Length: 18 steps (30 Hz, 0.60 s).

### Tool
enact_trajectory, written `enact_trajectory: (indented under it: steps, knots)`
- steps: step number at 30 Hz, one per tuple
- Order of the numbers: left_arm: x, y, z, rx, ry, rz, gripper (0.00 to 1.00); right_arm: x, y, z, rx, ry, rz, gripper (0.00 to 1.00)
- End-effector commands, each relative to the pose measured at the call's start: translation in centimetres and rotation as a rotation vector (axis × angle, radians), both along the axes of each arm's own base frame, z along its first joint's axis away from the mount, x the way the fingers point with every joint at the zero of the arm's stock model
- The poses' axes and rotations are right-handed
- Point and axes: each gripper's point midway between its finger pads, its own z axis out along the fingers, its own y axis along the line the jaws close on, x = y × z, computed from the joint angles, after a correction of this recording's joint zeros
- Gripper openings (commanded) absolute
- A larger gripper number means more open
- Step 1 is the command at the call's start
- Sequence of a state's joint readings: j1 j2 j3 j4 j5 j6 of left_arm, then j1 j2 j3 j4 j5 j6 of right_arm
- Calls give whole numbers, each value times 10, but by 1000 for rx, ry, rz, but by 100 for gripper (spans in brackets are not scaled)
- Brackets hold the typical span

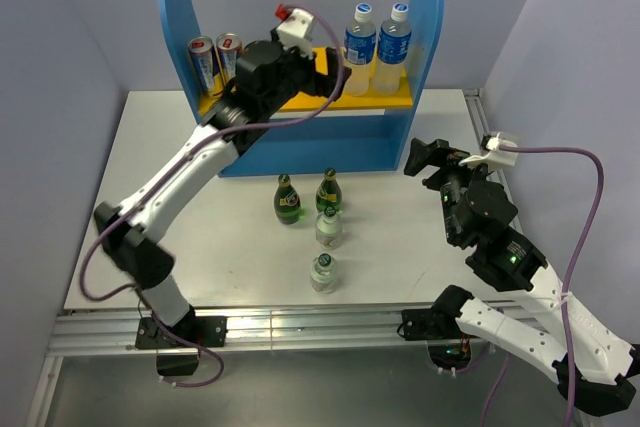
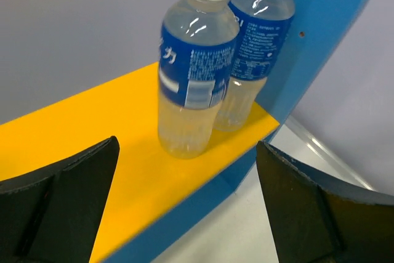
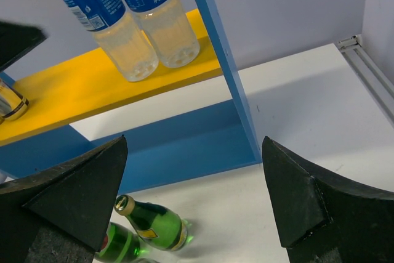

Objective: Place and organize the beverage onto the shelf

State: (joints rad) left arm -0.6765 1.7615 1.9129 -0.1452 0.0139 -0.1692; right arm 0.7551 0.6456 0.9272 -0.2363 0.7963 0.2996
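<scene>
The shelf stands at the table's back, with blue side panels and a yellow upper board. Two clear blue-labelled bottles stand at the board's right end; they also show in the left wrist view and the right wrist view. Two green glass bottles and two short clear bottles stand on the table in front. My left gripper is open and empty over the board, left of the bottles. My right gripper is open and empty at the shelf's right front.
Two metal cans stand at the left end of the yellow board. A metal rail runs along the table's right edge. Grey walls close in behind and beside the shelf.
</scene>
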Motion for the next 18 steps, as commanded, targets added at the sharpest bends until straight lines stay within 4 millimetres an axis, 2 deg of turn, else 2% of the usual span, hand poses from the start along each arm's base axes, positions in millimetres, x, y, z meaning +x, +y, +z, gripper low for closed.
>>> enact_trajectory:
  steps: [1,3,4,5,6,7,8,9,11,12,13,15,16,18]
  knots:
    - [-52,47,40,-59,-94,78,99,2,2,1,28,-12,-6,96]
    - [-76,55,25,-48,-91,100,99,1,2,1,30,-12,-4,96]
    - [-91,77,1,-22,-70,167,99,1,1,1,35,-14,-4,96]
    - [-101,86,-13,-14,-59,198,99,1,2,2,34,-16,-1,96]
    - [-131,94,1,-93,-95,183,99,1,4,1,33,-15,6,96]
    - [-137,99,-50,-42,-33,215,99,2,6,0,33,-11,17,96]
    - [-147,101,-65,-53,-9,210,99,3,8,-1,33,-8,22,96]
    - [-164,107,-96,-75,46,196,98,4,10,-2,32,-2,25,96]
    - [-174,117,-126,-102,101,223,98,4,12,-5,32,7,31,96]
    - [-181,122,-135,-153,132,222,98,5,13,-6,37,9,34,97]
    - [-184,125,-168,-135,167,233,98,5,13,-9,35,13,34,97]
    - [-184,130,-191,-164,205,264,99,6,16,-10,36,13,45,97]
    - [-184,133,-214,-145,227,285,99,6,17,-11,36,15,49,97]
    - [-178,133,-232,-146,250,328,99,7,19,-12,29,25,54,97]
